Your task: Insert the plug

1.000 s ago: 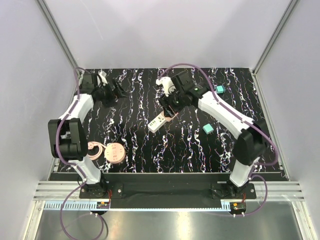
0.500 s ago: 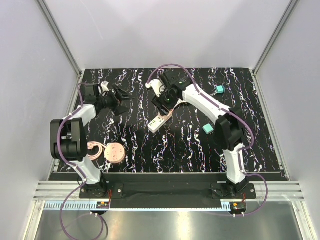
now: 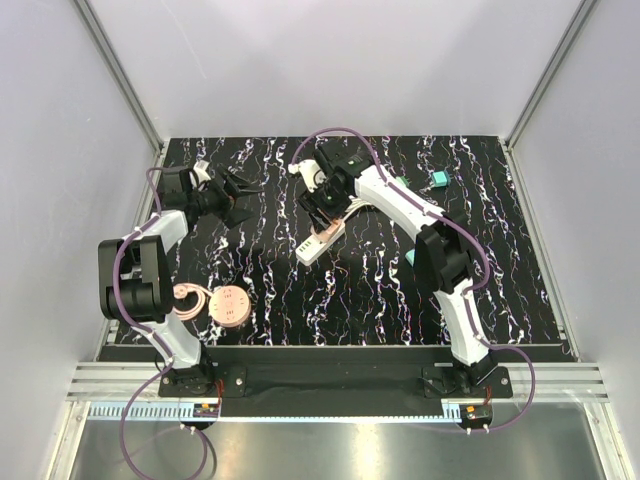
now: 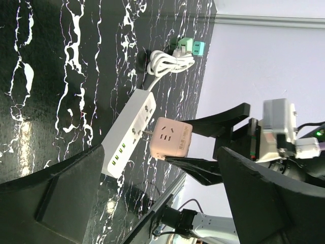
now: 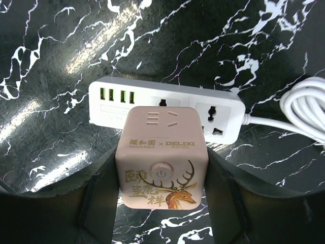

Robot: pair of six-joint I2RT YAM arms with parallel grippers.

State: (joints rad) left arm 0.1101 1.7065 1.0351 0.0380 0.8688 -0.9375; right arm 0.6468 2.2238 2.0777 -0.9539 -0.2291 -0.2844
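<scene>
A pink cube plug (image 5: 161, 157) with a deer print sits between the fingers (image 5: 223, 193) of my right gripper (image 5: 161, 173), which is shut on its two sides. It hangs over the middle socket of the white power strip (image 5: 167, 109), which lies flat on the black marbled table. In the left wrist view the plug (image 4: 171, 138) stands a short gap off the strip (image 4: 133, 133), its metal prongs reaching to the socket face; whether they are in cannot be told. From above the plug (image 3: 326, 233) covers the strip's (image 3: 310, 250) middle. My left gripper (image 3: 240, 190) stands open and empty at the far left.
The strip's white cable (image 4: 167, 62) lies coiled behind it, next to a green adapter (image 4: 190, 47). Teal blocks sit at the back right (image 3: 440, 179) and mid right (image 3: 412, 258). A pink round socket (image 3: 230, 305) and coiled pink cable (image 3: 188, 300) lie near the left arm's base.
The right arm has swung its elbow inward and carried the plug slightly left over the strip. The left gripper has shifted a little and stays open.
</scene>
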